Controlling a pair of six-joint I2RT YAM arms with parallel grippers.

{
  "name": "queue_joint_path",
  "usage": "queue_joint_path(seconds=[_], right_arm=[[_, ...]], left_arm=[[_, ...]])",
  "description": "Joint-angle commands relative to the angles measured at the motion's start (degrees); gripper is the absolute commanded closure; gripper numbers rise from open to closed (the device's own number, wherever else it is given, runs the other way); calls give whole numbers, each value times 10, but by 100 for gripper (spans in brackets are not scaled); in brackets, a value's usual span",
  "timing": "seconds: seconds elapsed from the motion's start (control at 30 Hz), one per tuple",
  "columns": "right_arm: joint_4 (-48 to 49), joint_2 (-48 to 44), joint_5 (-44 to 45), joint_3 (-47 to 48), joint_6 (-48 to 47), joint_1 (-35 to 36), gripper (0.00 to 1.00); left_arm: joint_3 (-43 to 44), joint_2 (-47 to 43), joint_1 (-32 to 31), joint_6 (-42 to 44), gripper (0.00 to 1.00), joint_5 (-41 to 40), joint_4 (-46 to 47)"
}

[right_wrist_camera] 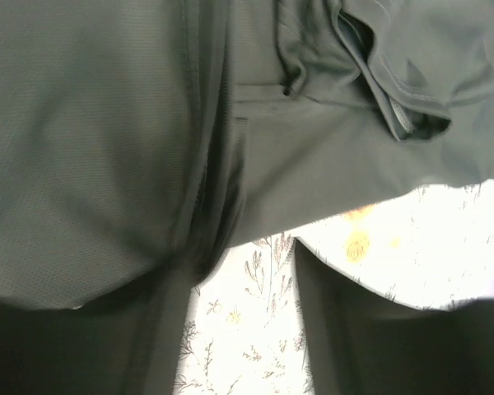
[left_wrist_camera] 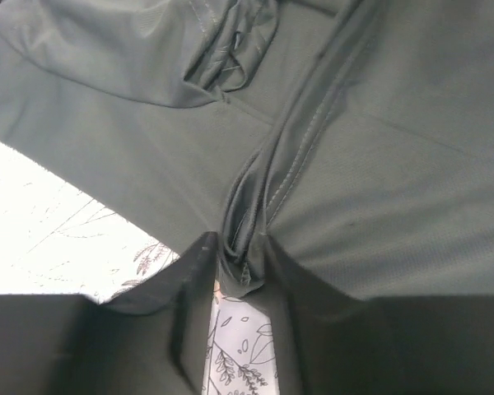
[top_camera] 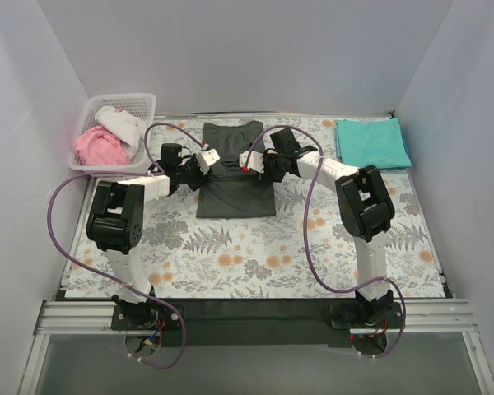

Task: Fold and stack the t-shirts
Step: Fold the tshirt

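1. The charcoal t-shirt (top_camera: 235,185) is lying flat on the far middle of the floral sheet (top_camera: 255,255).
2. The left end effector (top_camera: 207,158) is opening around a raised fold of that shirt.
3. The right end effector (top_camera: 247,160) is sitting low over the same shirt, its fingers (right_wrist_camera: 337,329) spread, with the sheet showing between them.
4. The teal t-shirt (top_camera: 372,141) is lying folded at the sheet's far right corner.
5. A basket (top_camera: 119,97) is sitting at the sheet's far left corner, holding pink and white laundry (top_camera: 107,140).

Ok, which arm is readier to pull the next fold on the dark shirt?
Left, probably. The left pincer is opening around a ridge of the dark shirt, while the right pincer stands open at the shirt's edge with only floral sheet showing between its fingers.
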Motion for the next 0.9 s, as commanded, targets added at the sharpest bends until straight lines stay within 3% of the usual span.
queue_joint_path(seconds=[0.0,0.03,0.07,0.27,0.43,0.67,0.87], right_arm=[[29,-18,13,29,19,-3,47],[37,-25,16,29,24,-3,44],[40,-31,16,29,31,-5,44],[37,-83,7,25,95,-13,49],[5,-82,-43,47,180,-17,58],[-63,-6,-182,128,294,-19,68],[-74,60,-272,169,343,-19,72]], left_arm=[[28,-14,5,-15,70,-20,13],[32,-17,7,-18,68,-20,10],[35,-23,10,-28,58,-21,8],[40,-98,14,-69,56,14,-28],[-56,-193,6,-34,55,89,-69],[-210,-290,-111,73,55,39,-92],[-248,-281,-167,60,55,-10,-22]])
